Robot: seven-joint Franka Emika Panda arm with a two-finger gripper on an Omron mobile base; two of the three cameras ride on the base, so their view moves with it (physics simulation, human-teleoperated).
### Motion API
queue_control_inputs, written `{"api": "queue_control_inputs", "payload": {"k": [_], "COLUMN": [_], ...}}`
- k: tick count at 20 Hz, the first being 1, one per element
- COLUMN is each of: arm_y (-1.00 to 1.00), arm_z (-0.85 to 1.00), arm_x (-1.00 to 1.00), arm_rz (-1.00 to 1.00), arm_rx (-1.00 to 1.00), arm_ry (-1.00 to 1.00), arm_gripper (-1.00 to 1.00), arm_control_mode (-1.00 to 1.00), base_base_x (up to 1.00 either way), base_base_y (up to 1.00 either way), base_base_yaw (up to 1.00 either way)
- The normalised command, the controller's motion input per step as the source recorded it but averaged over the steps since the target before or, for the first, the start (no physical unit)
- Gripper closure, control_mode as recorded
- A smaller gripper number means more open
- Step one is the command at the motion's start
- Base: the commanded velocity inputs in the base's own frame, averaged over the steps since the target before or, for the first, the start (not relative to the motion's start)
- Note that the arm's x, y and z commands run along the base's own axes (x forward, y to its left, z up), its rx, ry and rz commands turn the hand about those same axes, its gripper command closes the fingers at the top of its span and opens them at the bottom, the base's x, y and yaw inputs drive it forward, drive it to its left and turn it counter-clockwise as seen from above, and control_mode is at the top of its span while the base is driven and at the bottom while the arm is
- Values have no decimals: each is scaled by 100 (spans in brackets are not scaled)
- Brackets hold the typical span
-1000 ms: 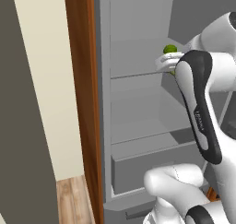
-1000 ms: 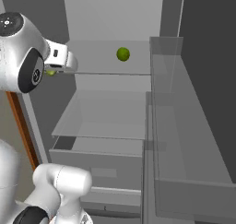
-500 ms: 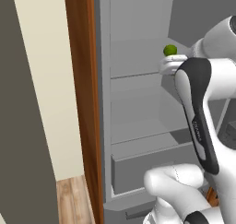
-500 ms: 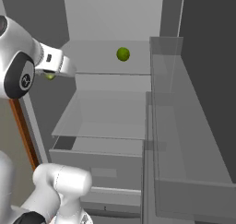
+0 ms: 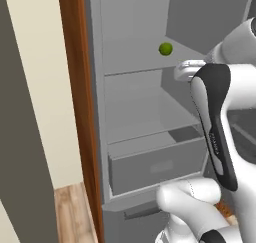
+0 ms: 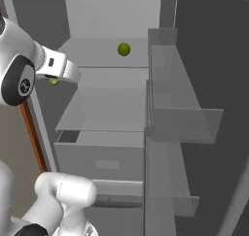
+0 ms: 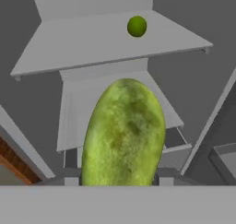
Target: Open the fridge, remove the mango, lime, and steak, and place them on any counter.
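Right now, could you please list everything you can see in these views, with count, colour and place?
fridge: one, matte grey, door open, framed by a reddish-brown wood panel.
shelves: grey, inside the fridge, with a grey drawer below.
door bins: grey, on the open door at the right of the right base view.
lime: one, bright green, alone on the upper shelf.
mango: one, yellow-green, between the jaws, out in front of the shelves.
floor: light wood, lower left.
gripper: one, shut on the mango.
arm: one, white with dark joints.

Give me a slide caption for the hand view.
Mango held between the jaws, with the lime resting on the open fridge's upper shelf behind.
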Motion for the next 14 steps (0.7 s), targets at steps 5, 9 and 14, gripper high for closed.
{"api": "queue_control_inputs", "payload": {"k": [5,9,14], "arm_y": [0,0,0], "arm_z": [0,0,0], "arm_x": [0,0,0], "arm_rz": [0,0,0], "arm_rx": [0,0,0], "arm_ry": [0,0,0], "arm_gripper": [100,100,100], "arm_control_mode": [100,100,100], "base_base_x": [-96,-100,-100], "base_base_y": [-19,-3,0], "base_base_yaw": [-33,-42,-45]}}
